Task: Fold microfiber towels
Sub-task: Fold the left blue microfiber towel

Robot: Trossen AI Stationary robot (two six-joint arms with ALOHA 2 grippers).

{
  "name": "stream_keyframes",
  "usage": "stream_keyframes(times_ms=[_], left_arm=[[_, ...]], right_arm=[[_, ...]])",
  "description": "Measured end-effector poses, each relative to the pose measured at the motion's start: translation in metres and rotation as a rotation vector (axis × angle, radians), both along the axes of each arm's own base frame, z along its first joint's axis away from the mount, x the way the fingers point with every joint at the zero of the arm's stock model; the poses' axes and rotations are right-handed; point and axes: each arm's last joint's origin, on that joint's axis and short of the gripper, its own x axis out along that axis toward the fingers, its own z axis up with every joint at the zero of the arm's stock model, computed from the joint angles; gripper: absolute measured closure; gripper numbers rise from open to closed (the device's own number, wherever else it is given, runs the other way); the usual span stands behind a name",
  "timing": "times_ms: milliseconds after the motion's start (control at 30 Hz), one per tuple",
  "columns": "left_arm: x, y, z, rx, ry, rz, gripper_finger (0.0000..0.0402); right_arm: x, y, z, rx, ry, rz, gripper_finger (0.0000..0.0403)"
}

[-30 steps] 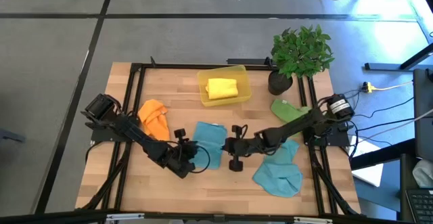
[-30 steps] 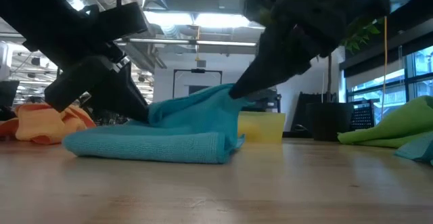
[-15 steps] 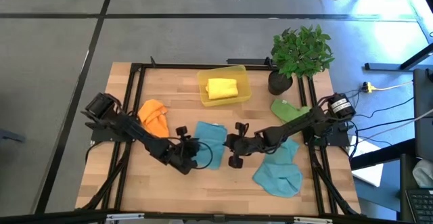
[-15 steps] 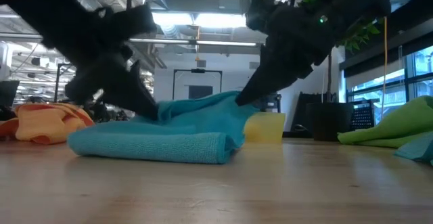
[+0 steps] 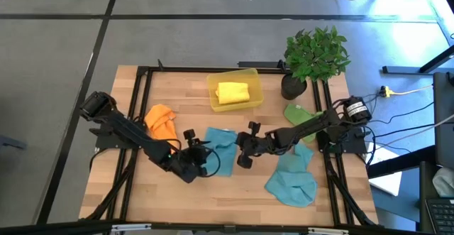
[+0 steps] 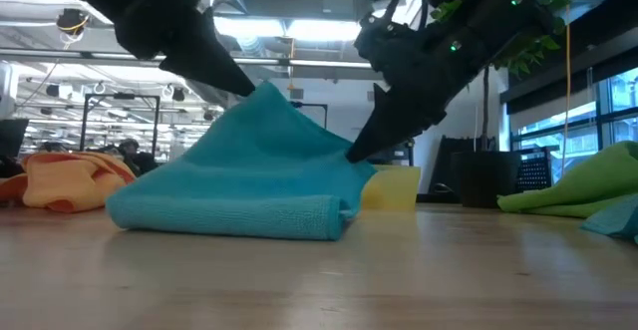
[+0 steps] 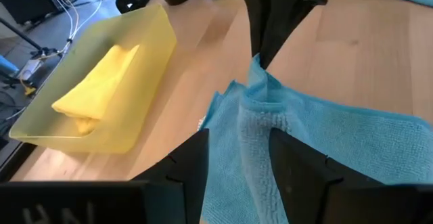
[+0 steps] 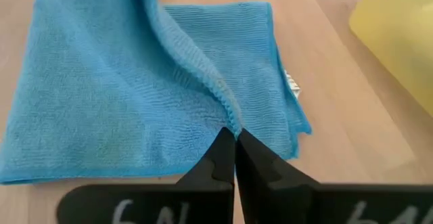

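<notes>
Both arms are working the teal towel (image 5: 221, 150) in the middle of the table (image 5: 234, 192), lifting its upper layer into a tent, apparently so that layer can be carried across for the next fold. The right tool (image 8: 234, 149) is pinching the towel's edge with its fingers pressed together. The left tool (image 7: 238, 160) has its fingers spread on either side of a raised ridge of cloth; I cannot tell whether it is gripping or letting go. The yellow towel (image 5: 233, 92) is lying folded in the yellow bin (image 5: 252, 75). The orange towel (image 5: 162, 123), green towel (image 5: 303, 114) and second teal towel (image 5: 294, 178) are waiting, crumpled, on the table.

Compared with a second ago, the cloth's peak is standing much higher in the low view, and the left arm has risen with it.
</notes>
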Motion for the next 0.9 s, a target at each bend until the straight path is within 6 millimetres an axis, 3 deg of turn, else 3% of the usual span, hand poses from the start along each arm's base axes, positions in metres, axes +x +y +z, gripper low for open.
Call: stream_keyframes(times_ms=[433, 667, 900], left_arm=[[-0.005, -0.003, -0.001, 0.011, -0.018, 0.034, 0.0256], [-0.004, -0.01, -0.01, -0.096, 0.0, 0.006, 0.0257], [-0.003, -0.018, -0.029, -0.11, 0.044, 0.002, 0.0257]], right_arm=[[0.006, -0.036, 0.0, -0.011, 0.022, -0.042, 0.04], [0.007, -0.046, -0.001, 0.026, 0.027, -0.043, 0.0397], [0.007, -0.046, -0.001, 0.003, 0.033, -0.026, 0.0342]])
